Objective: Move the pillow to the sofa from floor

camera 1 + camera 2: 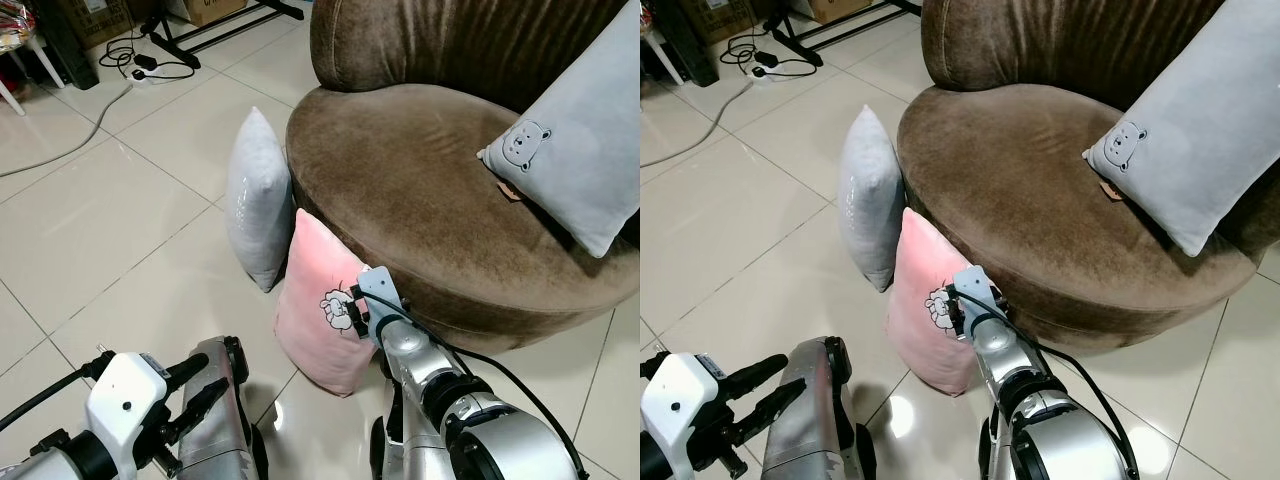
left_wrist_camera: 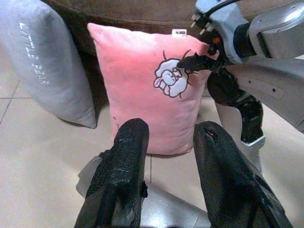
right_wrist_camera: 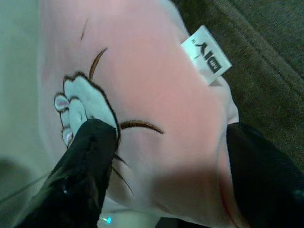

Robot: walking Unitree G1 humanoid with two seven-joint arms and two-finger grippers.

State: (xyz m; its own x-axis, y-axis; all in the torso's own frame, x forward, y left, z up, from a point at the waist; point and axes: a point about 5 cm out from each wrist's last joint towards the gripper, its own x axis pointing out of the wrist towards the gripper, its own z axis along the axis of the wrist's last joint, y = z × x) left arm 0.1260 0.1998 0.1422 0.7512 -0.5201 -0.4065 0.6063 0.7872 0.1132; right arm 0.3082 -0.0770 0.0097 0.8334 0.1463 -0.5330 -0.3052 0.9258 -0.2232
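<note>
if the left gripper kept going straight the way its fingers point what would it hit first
Most likely the pink square pillow with the white cartoon print, standing on the tile floor against the brown velvet sofa. The left gripper is open and aims at its lower half; depth is unclear.

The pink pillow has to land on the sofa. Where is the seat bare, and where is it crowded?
The brown sofa seat is bare from its front-left edge to the grey bear pillow at its right. The floor by that edge is crowded: pink pillow, grey pillow.
</note>
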